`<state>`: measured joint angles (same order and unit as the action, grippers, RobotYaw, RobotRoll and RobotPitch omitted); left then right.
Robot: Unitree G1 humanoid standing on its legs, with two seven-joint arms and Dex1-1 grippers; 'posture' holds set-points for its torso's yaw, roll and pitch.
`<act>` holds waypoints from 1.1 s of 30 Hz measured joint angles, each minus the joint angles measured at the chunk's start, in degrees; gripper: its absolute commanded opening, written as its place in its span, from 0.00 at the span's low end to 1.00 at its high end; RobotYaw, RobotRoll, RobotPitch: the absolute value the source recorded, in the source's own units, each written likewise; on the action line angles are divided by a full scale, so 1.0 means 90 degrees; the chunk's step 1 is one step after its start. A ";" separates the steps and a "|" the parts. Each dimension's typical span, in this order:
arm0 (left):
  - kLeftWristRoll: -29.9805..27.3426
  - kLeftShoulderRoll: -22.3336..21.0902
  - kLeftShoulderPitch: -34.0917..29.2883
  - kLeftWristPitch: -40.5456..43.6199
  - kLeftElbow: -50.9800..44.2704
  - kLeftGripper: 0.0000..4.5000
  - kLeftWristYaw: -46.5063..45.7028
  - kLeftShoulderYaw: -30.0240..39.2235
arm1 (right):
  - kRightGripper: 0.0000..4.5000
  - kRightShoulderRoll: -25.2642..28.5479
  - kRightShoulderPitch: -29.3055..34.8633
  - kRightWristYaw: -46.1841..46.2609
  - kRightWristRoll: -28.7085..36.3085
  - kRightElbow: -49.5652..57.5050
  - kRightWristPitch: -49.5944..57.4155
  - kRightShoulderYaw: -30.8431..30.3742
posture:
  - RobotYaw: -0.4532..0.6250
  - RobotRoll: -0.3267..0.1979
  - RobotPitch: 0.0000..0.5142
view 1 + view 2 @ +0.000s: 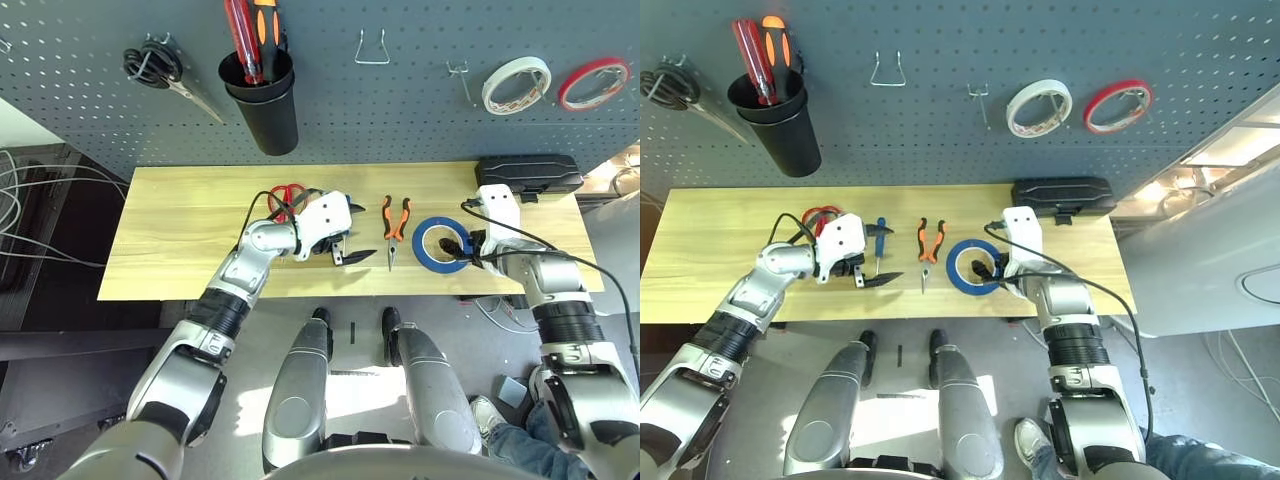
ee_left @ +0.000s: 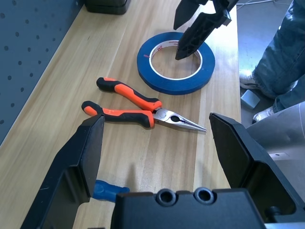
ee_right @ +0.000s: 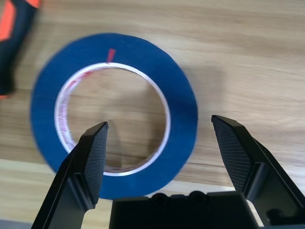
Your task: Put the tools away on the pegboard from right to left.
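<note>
The blue tape roll, lying flat at the desk's five o'clock, looks light and stiff, best pinched across its band by the spread right claw hovering over it.

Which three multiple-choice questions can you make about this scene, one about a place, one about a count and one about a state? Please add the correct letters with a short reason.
1. Where does the blue tape roll lie?
A. on the table
B. on a pegboard hook
C. in the black cup

2. How many tape rolls hang on the pegboard?
A. none
B. two
C. four

3. How is the right gripper?
A. shut on the pliers
B. shut on the scissors
C. open over the blue tape roll

Answers: 1 A, the roll lies flat on the wood beside the pliers. 2 B, a white roll and a red roll hang there. 3 C, its fingers stand apart, one over the roll's hole and one outside its rim.
</note>
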<state>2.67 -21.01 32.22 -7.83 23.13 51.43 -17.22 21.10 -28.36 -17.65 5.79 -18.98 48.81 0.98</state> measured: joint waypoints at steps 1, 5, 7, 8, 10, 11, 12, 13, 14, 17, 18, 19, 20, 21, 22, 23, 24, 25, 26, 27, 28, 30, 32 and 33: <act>0.0012 0.0020 0.0000 0.0000 0.0000 0.99 -0.0010 0.0000 | 1.00 -0.0016 0.0000 0.0017 -0.0015 -0.0014 0.0001 -0.0005 | 0.51 0.62 0.78; 0.0024 0.0061 -0.0010 0.0000 -0.0002 0.99 -0.0027 0.0000 | 1.00 -0.0067 -0.0001 0.0100 -0.0075 -0.0080 0.0018 -0.0027 | 0.51 0.62 0.78; 0.0025 0.0062 -0.0032 0.0000 -0.0007 1.00 -0.0026 0.0000 | 0.85 -0.0072 -0.0003 0.0132 -0.0118 -0.0098 0.0018 -0.0026 | 0.51 0.62 0.78; 0.0025 0.0062 -0.0046 0.0000 -0.0011 1.00 -0.0025 0.0000 | 0.78 -0.0072 -0.0011 0.0154 -0.0140 -0.0124 0.0016 -0.0022 | 0.51 0.62 0.78; 0.0024 0.0062 -0.0075 0.0000 -0.0021 1.00 -0.0017 0.0000 | 0.63 -0.0070 -0.0030 0.0178 -0.0166 -0.0187 0.0008 -0.0007 | 0.51 0.62 0.78; 0.0023 0.0062 -0.0092 -0.0003 -0.0027 1.00 -0.0003 0.0000 | 0.54 -0.0067 -0.0033 0.0190 -0.0181 -0.0217 -0.0013 0.0002 | 0.51 0.62 0.78; 0.0022 0.0062 -0.0106 -0.0006 -0.0031 1.00 0.0014 0.0000 | 0.46 -0.0065 -0.0037 0.0196 -0.0188 -0.0240 -0.0044 0.0008 | 0.51 0.62 0.78; 0.0022 0.0063 -0.0114 -0.0012 -0.0035 1.00 0.0032 -0.0001 | 0.39 -0.0065 -0.0044 0.0206 -0.0196 -0.0281 -0.0090 0.0014 | 0.51 0.62 0.77; 0.0022 0.0063 -0.0115 -0.0027 -0.0037 1.00 0.0034 -0.0001 | 0.32 -0.0064 -0.0055 0.0208 -0.0198 -0.0316 -0.0123 0.0019 | 0.51 0.62 0.77; 0.0021 0.0077 -0.0114 -0.0069 -0.0070 1.00 0.0033 0.0000 | 0.16 -0.0067 -0.0054 0.0195 -0.0180 -0.0344 -0.0262 0.0070 | 0.51 0.62 0.77; 0.0018 0.0093 -0.0114 -0.0101 -0.0078 1.00 0.0023 0.0002 | 0.16 -0.0069 -0.0028 0.0169 -0.0153 -0.0330 -0.0337 0.0112 | 0.50 0.62 0.76; 0.0002 0.0124 -0.0115 -0.0168 -0.0080 1.00 -0.0017 0.0027 | 0.16 -0.0063 0.0035 0.0106 -0.0119 -0.0229 -0.0471 0.0169 | 0.50 0.62 0.76; -0.0018 0.0146 -0.0114 -0.0221 -0.0082 1.00 -0.0057 0.0063 | 0.16 -0.0059 0.0056 0.0053 -0.0102 -0.0139 -0.0565 0.0191 | 0.50 0.62 0.76; -0.0075 0.0189 -0.0114 -0.0296 -0.0099 1.00 -0.0114 0.0120 | 0.16 -0.0021 0.0082 -0.0025 -0.0082 0.0023 -0.0698 0.0195 | 0.49 0.62 0.76; -0.0125 0.0223 -0.0113 -0.0372 -0.0143 1.00 -0.0165 0.0177 | 0.16 0.0038 0.0116 -0.0110 -0.0071 0.0210 -0.0839 0.0195 | 0.49 0.62 0.76; -0.0212 0.0243 -0.0111 -0.0458 -0.0219 1.00 -0.0213 0.0238 | 0.16 0.0124 0.0154 -0.0200 -0.0075 0.0445 -0.1037 0.0187 | 0.49 0.62 0.76; -0.0294 0.0273 -0.0113 -0.0548 -0.0302 1.00 -0.0245 0.0319 | 0.16 0.0243 0.0227 -0.0301 -0.0098 0.0676 -0.1289 0.0167 | 0.49 0.62 0.76; -0.0382 0.0303 -0.0113 -0.0639 -0.0381 1.00 -0.0271 0.0402 | 0.16 0.0387 0.0304 -0.0423 -0.0146 0.0903 -0.1552 0.0123 | 0.48 0.62 0.76; -0.0471 0.0317 -0.0113 -0.0715 -0.0461 1.00 -0.0306 0.0473 | 0.16 0.0524 0.0343 -0.0543 -0.0173 0.1112 -0.1785 0.0090 | 0.48 0.62 0.76; -0.0550 0.0338 -0.0114 -0.0779 -0.0537 1.00 -0.0322 0.0555 | 0.16 0.0658 0.0391 -0.0661 -0.0206 0.1349 -0.2057 0.0051 | 0.48 0.62 0.76; -0.0624 0.0347 -0.0113 -0.0819 -0.0587 1.00 -0.0333 0.0605 | 0.16 0.0754 0.0439 -0.0774 -0.0228 0.1547 -0.2297 0.0008 | 0.47 0.62 0.76; -0.0772 0.0419 -0.0119 -0.0865 -0.0607 1.00 -0.0362 0.0694 | 0.16 0.0902 0.0601 -0.0990 -0.0295 0.1850 -0.2794 -0.0090 | 0.47 0.62 0.76; -0.0880 0.0484 -0.0129 -0.0893 -0.0667 1.00 -0.0415 0.0774 | 0.16 0.1030 0.0764 -0.1159 -0.0393 0.2079 -0.3306 -0.0187 | 0.47 0.62 0.75; -0.0938 0.0515 -0.0123 -0.0922 -0.0718 1.00 -0.0454 0.0832 | 0.16 0.1130 0.0854 -0.1244 -0.0466 0.2192 -0.3703 -0.0246 | 0.47 0.62 0.75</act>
<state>-5.78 -16.38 31.12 -16.13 16.67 47.34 -9.74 31.27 -20.67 -28.84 1.60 0.74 15.49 -1.24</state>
